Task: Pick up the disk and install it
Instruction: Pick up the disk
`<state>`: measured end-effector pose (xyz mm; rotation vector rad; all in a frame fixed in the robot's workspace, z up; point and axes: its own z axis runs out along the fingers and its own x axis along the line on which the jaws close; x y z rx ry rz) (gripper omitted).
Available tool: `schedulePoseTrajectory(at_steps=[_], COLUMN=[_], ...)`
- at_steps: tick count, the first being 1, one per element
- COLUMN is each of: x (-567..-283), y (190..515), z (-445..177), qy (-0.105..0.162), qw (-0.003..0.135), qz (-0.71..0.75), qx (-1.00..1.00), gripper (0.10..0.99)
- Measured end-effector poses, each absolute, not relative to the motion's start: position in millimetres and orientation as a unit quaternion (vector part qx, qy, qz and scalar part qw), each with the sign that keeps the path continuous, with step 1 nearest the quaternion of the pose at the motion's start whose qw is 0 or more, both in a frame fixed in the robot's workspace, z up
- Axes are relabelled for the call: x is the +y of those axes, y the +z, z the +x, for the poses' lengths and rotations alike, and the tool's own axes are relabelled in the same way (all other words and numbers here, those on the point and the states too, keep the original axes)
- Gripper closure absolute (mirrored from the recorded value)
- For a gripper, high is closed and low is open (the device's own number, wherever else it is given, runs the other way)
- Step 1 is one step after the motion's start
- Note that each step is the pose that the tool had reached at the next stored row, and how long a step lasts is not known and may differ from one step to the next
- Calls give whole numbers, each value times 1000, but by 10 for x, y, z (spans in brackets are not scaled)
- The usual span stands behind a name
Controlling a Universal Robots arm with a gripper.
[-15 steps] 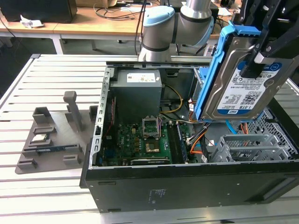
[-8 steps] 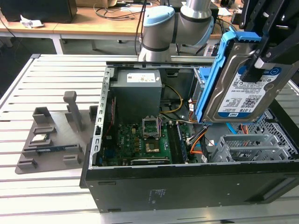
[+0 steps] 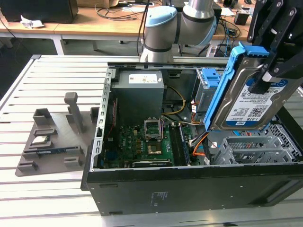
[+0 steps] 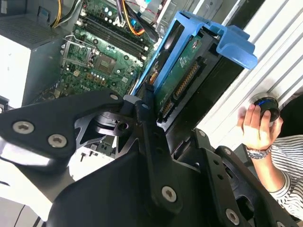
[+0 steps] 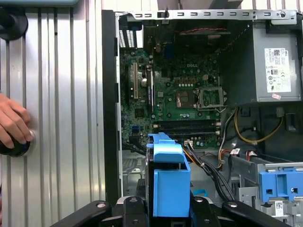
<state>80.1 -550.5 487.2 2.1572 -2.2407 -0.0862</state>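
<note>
- Hand (image 3: 264,79) is clamped on the upper part of the disk (image 3: 253,97).
- The disk hangs tilted, label outward, in the air over the open computer case (image 3: 189,194).
- Grey drive cage (image 3: 251,150) lies just below it.
- Judgement: the blue carrier should be squared to the cage and kept clear of the orange cables (image 3: 197,152).

count | disk (image 3: 251,101): 1 | robot arm (image 3: 175,23): 1 | end effector (image 3: 265,76): 1 | open PC case (image 3: 189,194): 1 | motherboard (image 3: 142,142): 1 | power supply (image 3: 139,94): 1 | blue latch (image 3: 210,78) on drive cage: 1 | grey fixture tray (image 3: 52,142): 1 | small chip (image 3: 40,140) on tray: 1 | slatted surface (image 3: 47,80): 1 | person's hand (image 4: 258,125): 1 | wristwatch (image 4: 258,153): 1
</note>
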Motion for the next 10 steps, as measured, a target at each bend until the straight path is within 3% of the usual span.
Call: schedulePoseTrajectory(at_steps=[10], x=[-5505], y=[4784], z=[1237], qy=[-28], qw=[23], qz=[693], qx=[-720], gripper=[725])
